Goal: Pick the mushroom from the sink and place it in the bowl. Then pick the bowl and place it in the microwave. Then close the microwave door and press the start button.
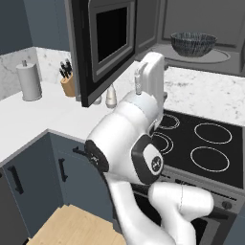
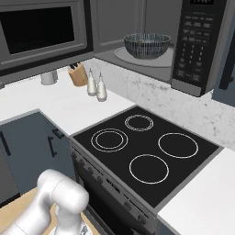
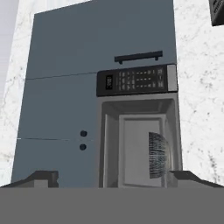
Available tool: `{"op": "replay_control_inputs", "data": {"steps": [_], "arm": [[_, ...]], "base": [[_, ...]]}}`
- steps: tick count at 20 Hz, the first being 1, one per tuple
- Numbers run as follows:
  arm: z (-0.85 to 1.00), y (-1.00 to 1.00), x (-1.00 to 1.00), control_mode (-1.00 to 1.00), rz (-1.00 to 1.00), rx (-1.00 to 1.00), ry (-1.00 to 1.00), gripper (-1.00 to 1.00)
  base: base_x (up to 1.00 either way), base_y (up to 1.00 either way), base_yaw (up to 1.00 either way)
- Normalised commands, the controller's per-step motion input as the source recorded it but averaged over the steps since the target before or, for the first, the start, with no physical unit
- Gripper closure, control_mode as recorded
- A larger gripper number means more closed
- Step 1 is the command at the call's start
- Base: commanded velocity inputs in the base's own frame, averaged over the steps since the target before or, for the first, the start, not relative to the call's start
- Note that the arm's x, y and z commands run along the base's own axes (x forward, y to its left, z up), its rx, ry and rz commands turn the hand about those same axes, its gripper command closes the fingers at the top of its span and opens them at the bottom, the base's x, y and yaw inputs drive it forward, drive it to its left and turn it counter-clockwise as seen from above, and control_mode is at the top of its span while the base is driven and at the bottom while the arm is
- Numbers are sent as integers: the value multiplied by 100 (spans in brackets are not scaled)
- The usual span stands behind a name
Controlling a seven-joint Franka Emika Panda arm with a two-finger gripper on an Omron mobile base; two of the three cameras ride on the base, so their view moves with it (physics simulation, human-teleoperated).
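The bowl (image 1: 194, 44) (image 2: 147, 45), dark and streaked, stands on the round turntable inside the open microwave (image 2: 195, 43). In the hand view the bowl (image 3: 157, 155) shows on its side within the grey cavity of the microwave (image 3: 138, 81). The microwave door (image 1: 107, 43) (image 2: 41, 32) is swung wide open to the left, above the counter. My gripper (image 3: 114, 176) is open, its fingertips (image 3: 43, 177) far apart with nothing between them, facing the microwave from some way off. The mushroom and the sink are out of view.
A black cooktop (image 1: 201, 143) (image 2: 147, 151) with several ring burners lies below the microwave. On the white counter stand a knife block (image 1: 68, 81) (image 2: 79, 74), two shakers (image 2: 97, 87) and a paper towel roll (image 1: 29, 81). My arm (image 1: 139, 139) rises before the stove.
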Motion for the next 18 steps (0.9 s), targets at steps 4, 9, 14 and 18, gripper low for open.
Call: {"op": "replay_control_inputs", "data": {"steps": [4, 9, 14, 18], "arm": [[0, 77, -60, -100, -7, 2, 4, -100], [-2, 83, -34, -100, -4, 4, 6, -100], [-19, 100, 0, -100, -3, 0, 5, -100], [-52, 85, 20, -100, -4, 0, 5, -100]], "base": [[0, 0, 0], [0, 0, 0], [0, 0, 0], [0, 0, 0]]}}
